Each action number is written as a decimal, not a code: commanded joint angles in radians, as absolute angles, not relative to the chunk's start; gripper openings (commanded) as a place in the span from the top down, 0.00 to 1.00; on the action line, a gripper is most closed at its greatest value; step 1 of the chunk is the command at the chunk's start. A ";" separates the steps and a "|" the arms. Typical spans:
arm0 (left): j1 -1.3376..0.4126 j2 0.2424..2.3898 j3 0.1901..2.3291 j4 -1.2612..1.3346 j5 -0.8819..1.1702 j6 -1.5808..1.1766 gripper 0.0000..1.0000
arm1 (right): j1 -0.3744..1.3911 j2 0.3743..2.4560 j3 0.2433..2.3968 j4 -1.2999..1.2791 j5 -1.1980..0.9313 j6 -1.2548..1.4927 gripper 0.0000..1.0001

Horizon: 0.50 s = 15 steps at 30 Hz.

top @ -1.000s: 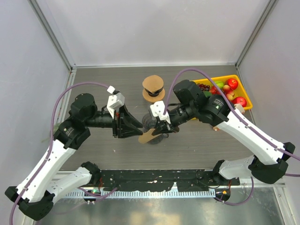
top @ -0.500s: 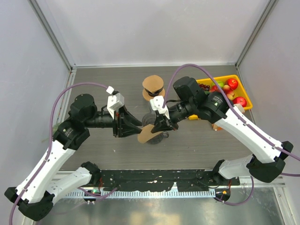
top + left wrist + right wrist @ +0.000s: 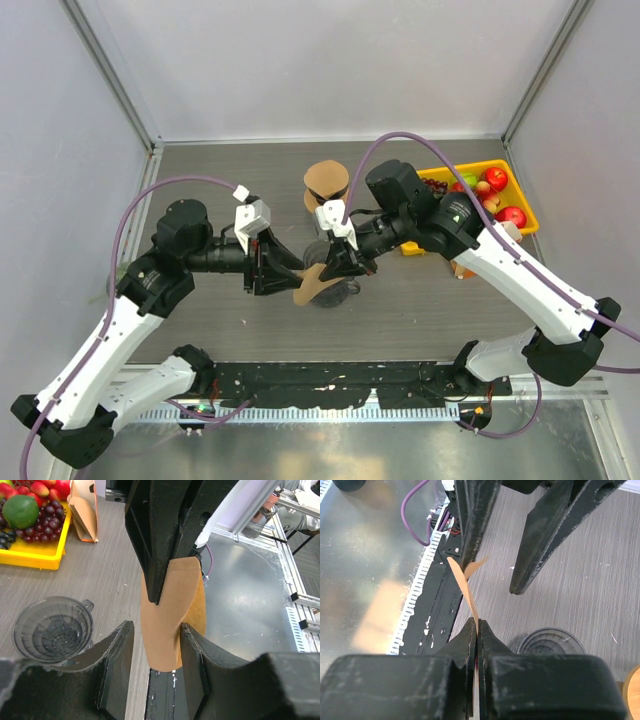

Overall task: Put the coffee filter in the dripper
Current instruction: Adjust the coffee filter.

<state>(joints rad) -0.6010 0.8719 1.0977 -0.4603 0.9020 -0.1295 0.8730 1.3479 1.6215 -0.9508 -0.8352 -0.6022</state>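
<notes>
My right gripper [image 3: 336, 266] [image 3: 477, 626] is shut on the top edge of a brown paper coffee filter [image 3: 313, 286] [image 3: 172, 605] [image 3: 464, 585] and holds it in the air. The filter's lower end hangs between the fingers of my left gripper [image 3: 288, 272] [image 3: 156, 630], which is open. One left finger touches the paper and the other stands apart from it. The clear plastic dripper [image 3: 52, 629] [image 3: 547, 639] stands on the table just below and beside the filter. In the top view the dripper [image 3: 340, 292] is mostly hidden by the grippers.
A stack of brown filters [image 3: 327, 184] on a dark stand sits behind the grippers. A yellow tray [image 3: 520, 205] [image 3: 35, 560] of fruit is at the back right. A small brown paper bag [image 3: 82, 515] stands near the tray.
The left jaws have opened a little wider around the filter. The right gripper has shifted slightly left and back, with the filter still in it.
</notes>
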 commanded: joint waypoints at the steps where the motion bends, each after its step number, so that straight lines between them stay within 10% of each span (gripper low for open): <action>1: -0.606 0.844 1.112 -0.480 0.934 -0.109 0.55 | 0.873 1.345 1.660 -0.948 -0.812 -0.594 0.94; 15: -0.604 0.879 1.112 -0.451 0.854 -0.169 0.62 | 0.873 1.350 1.655 -0.911 -0.799 -0.534 0.95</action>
<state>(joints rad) -0.6022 0.8906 1.0973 -0.4820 0.8604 -0.1490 0.8730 1.3510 1.6218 -0.9493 -0.8143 -0.5705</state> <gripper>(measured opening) 0.384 0.057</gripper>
